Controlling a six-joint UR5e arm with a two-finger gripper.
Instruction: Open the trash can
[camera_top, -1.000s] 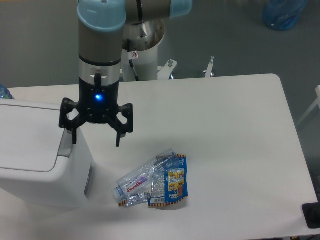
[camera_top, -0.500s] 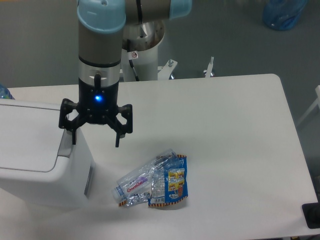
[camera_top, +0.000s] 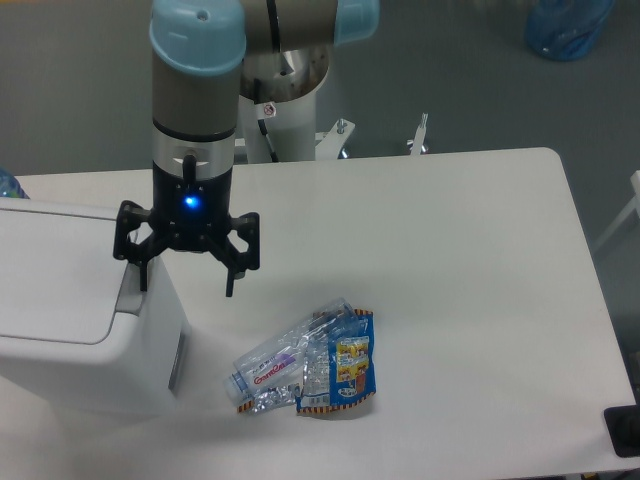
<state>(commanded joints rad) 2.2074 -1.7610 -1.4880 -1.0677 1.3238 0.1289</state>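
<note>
White plastic marks the large boxy trash can (camera_top: 70, 330) with rounded corners, which stands at the near left of the white surface (camera_top: 450, 260), cut off by the left edge of the fixed camera's picture. Its flat white lid lies down, shut, and a grey rectangular push tab (camera_top: 128, 290) sits at the lid's right edge. Above that right edge hangs the black two-finger hand (camera_top: 186, 280) of the grey and pale-blue robot arm (camera_top: 195, 90), pointing down at a slant, with a small blue light glowing on its wrist. Its fingers are spread wide and grip nothing: the left finger tip hangs just over the grey tab, though whether it touches cannot be told, and the right finger tip hangs over bare surface just beside the can.

To the right of the can and nearer the front lies a crushed clear plastic bottle (camera_top: 280, 365) with a red-lettered label, on its side, touching a blue snack wrapper (camera_top: 350, 372) just to its right. Beyond the far edge stands the arm's white pedestal base (camera_top: 290, 110), on a grey floor.
</note>
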